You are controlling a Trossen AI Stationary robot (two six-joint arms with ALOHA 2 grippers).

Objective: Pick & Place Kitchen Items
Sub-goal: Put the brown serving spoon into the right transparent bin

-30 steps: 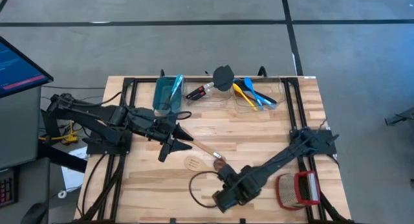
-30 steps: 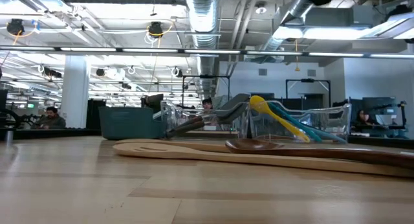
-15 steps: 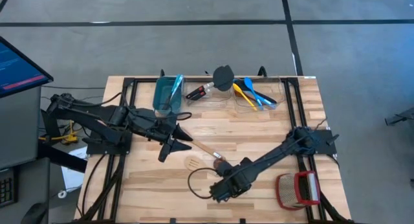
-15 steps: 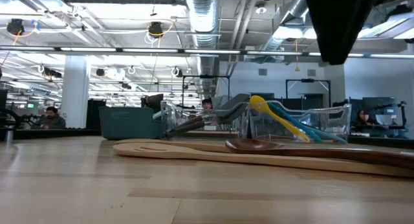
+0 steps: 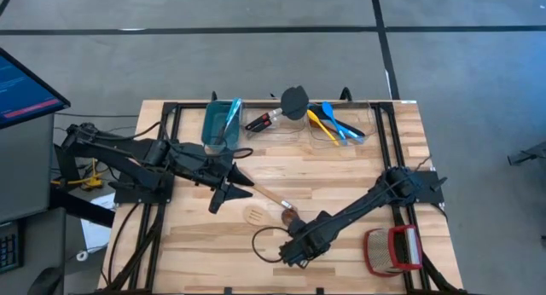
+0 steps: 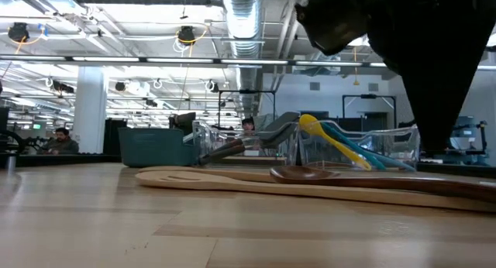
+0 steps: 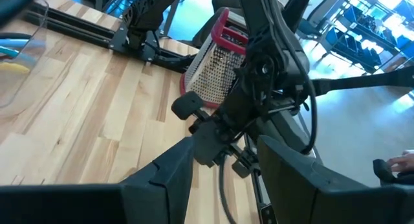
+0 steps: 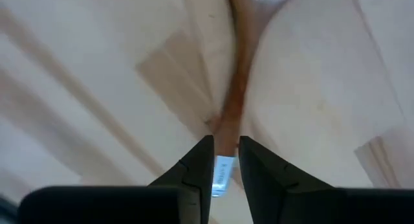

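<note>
The wooden table [image 5: 341, 171] fills the middle of the high view, with the two dark arms reaching in from the left and right edges. Along the upper edge of the table stand a teal bin [image 5: 221, 123] left of centre and a clear tray [image 5: 341, 124] right of centre holding yellow and blue spoons [image 5: 328, 121], with a black spatula [image 5: 294, 101] between them. A red-and-tan grater [image 5: 394, 249] sits at the lower right.

The left gripper [image 5: 223, 190] hangs left of centre, empty, its jaws standing apart; it waits.

The right gripper [image 5: 294, 248] is low in the centre of the frame, down over the table. Just above it in the picture lie two wooden spoons: a slotted one [image 5: 254, 215] and a dark-bowled one [image 5: 290, 216]. The right wrist view shows the dark spoon's handle [image 8: 234, 88] running down between the two fingers [image 8: 197, 162], its labelled end seen through the narrow gap. The jaws are still above the handle, part open and coming down.

The step in hand looks like the pick of this wooden spoon. The next move calls for a firm close on the handle end, then a straight lift, since a grip this far from the bowl may let the spoon droop or swing before it reaches a container.
</note>
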